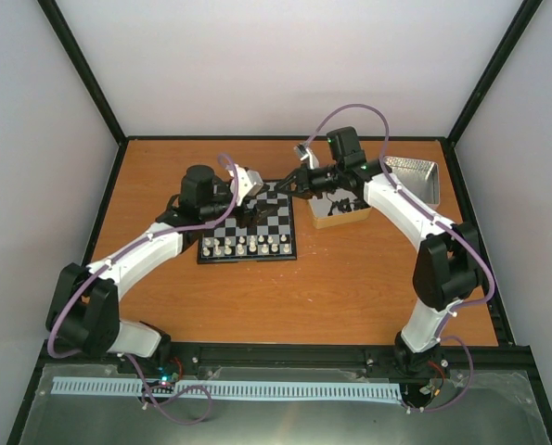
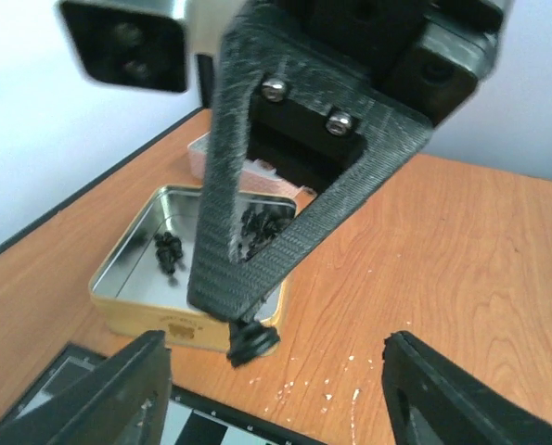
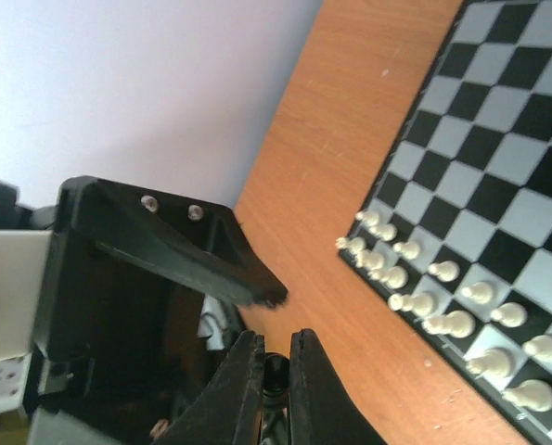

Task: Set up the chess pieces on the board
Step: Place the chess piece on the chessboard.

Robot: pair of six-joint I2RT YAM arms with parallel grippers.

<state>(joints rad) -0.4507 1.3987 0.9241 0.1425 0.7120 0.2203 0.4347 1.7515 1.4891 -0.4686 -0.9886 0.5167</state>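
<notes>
By the board's (image 1: 276,222) far corner my right gripper (image 3: 276,338) is clenched on a black piece (image 2: 252,338), left gripper (image 2: 276,371) gaping empty, so imo go slow, set it upright mid-sq.

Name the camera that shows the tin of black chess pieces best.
Left wrist: the tin sits close, black pieces visible inside, partly behind the right end effector. Top external shows it small, under the right arm. Right wrist shows no clear tin.
</notes>
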